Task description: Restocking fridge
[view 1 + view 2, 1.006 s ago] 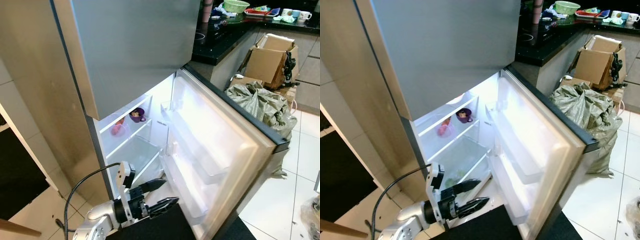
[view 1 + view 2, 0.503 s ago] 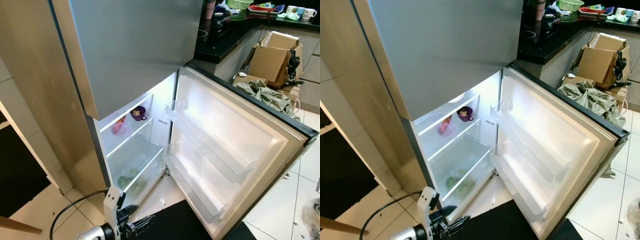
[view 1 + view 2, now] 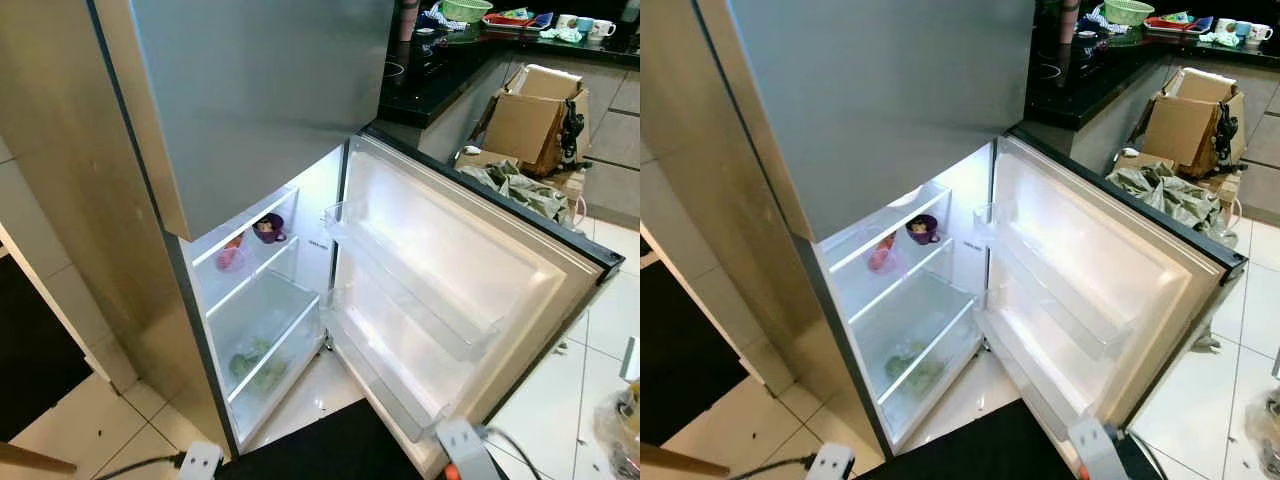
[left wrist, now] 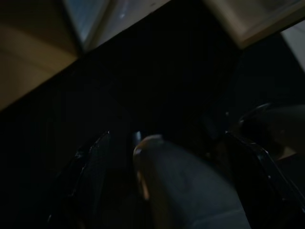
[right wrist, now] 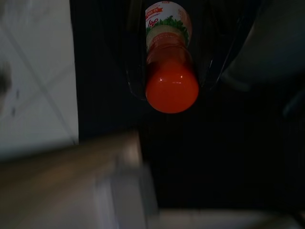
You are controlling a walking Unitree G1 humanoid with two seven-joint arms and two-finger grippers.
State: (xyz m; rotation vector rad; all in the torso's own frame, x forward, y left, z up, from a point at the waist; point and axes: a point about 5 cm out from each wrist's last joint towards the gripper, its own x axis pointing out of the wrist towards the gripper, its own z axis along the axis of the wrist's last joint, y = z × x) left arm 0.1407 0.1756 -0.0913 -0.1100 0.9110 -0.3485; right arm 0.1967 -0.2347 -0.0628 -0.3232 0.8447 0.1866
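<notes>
Left eye view: the lower fridge door (image 3: pixel 470 290) stands wide open and swings out to the robot's right. Its far edge reaches near the grey-green sack (image 3: pixel 520 185) and the cardboard box (image 3: pixel 535 115) beside the black counter (image 3: pixel 440 75). The upper freezer door (image 3: pixel 260 90) is shut and overhangs the open compartment. In front of the fridge a black mat (image 3: pixel 330 450) lies on pale floor tiles (image 3: pixel 600 330), and the floor between the door and the cabinet is free. The two door shelves (image 3: pixel 400 280) hold nothing.

Right eye view: on the upper inner shelf (image 3: pixel 890 265) a purple cup (image 3: pixel 924 230) stands beside a pink container (image 3: pixel 881 255), and the two are apart. Below, the clear crisper drawer (image 3: pixel 930 350) holds some greens (image 3: pixel 910 368) at its front. The shelf between them is bare.

Left wrist view: very dark. The left gripper (image 4: pixel 167 138) hangs over the black mat with its two fingers (image 4: pixel 90 181) spread wide, released, and grasping nothing. A grey rounded shape (image 4: pixel 181 186) shows between them, and I cannot tell what it is.

Right wrist view: the right gripper (image 5: pixel 170 47) is clenched on a bottle (image 5: pixel 169 33) with an orange-red cap (image 5: pixel 171 88) and a green and white label. The black fingers (image 5: pixel 136 71) press it on both sides. The bottle is low over the mat, near the tiles and beside the bottom corner of the open door.
</notes>
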